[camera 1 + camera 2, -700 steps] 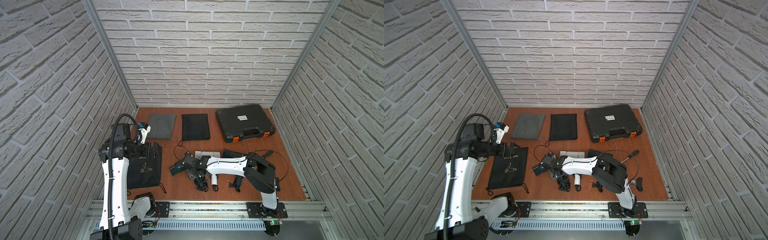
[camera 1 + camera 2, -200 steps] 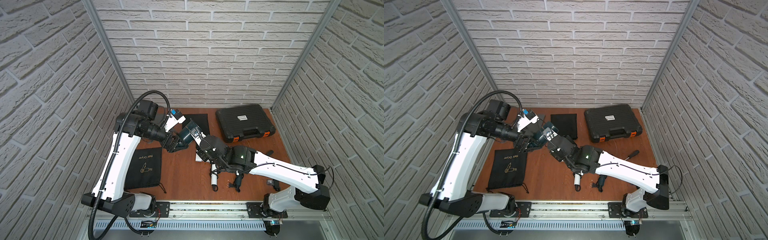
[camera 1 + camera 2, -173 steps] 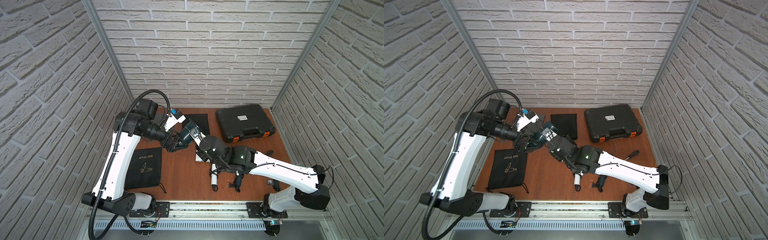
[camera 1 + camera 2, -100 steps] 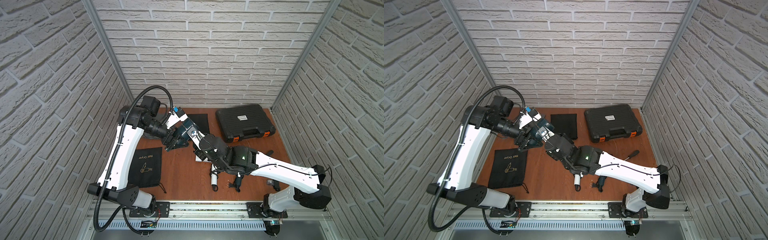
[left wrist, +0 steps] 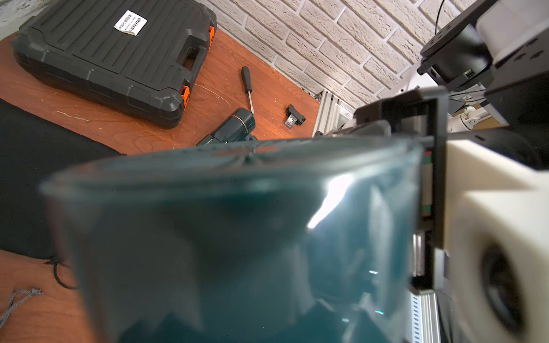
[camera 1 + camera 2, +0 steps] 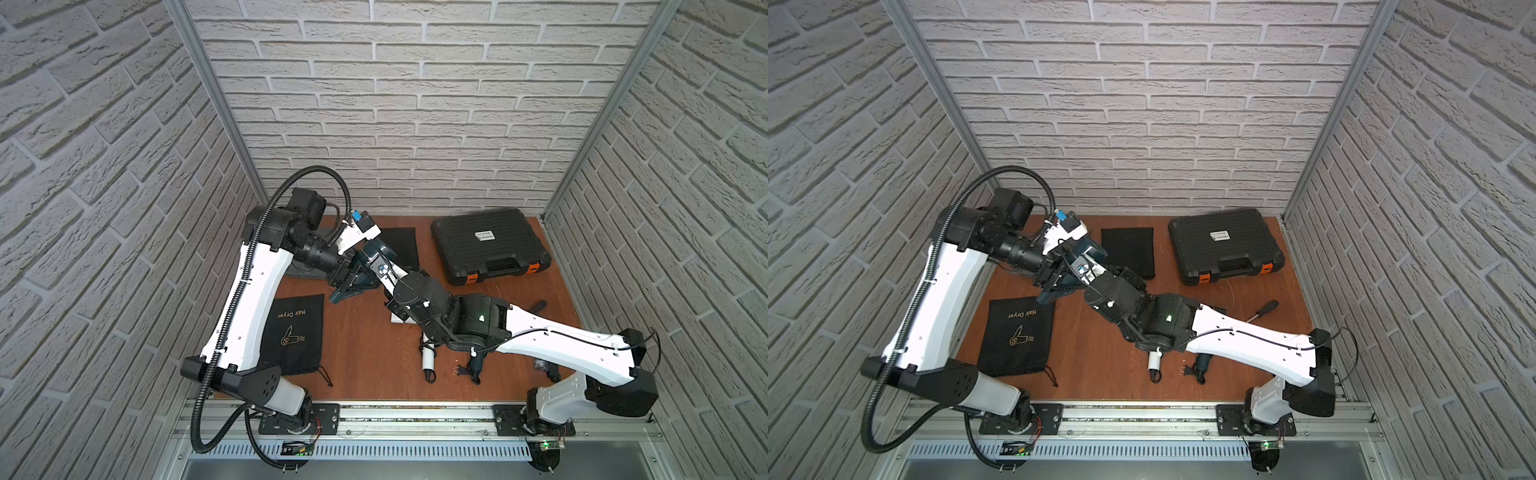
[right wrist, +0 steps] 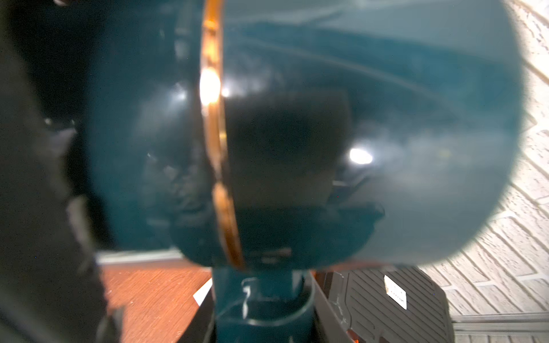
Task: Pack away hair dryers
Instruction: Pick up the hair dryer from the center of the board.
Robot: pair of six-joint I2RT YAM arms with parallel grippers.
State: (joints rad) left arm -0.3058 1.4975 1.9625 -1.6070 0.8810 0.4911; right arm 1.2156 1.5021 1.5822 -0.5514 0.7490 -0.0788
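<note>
Since a few seconds ago both arms have swung up and inward. The white left arm [image 6: 249,307] and white right arm [image 6: 561,345] now meet above the back-left of the brown wooden table [image 6: 365,345]. The dark teal pistol-shaped plastic hair dryer [image 6: 374,252] that lay mid-table hangs in the air between them — a handover toward bagging, I judge. The right end effector [image 6: 383,269] pinches its handle; the left end effector [image 6: 347,276] has come in at its lower end; whether those jaws have closed on it I cannot tell.

For room, the grey brick side wall [image 6: 124,208] stands near the left arm's elbow; the large ribbed black hard case with orange latches [image 6: 486,245] sits well apart. The black drawstring cloth pouch printed "Hair Dryer" [image 6: 297,332] lies flat with bare table beside it — the likely target. The white plastic hair dryer [image 6: 428,359] and the second dark teal hair dryer [image 5: 234,127] wait under the right arm; the black-handled screwdriver [image 6: 538,305] lies near the far side.
</note>
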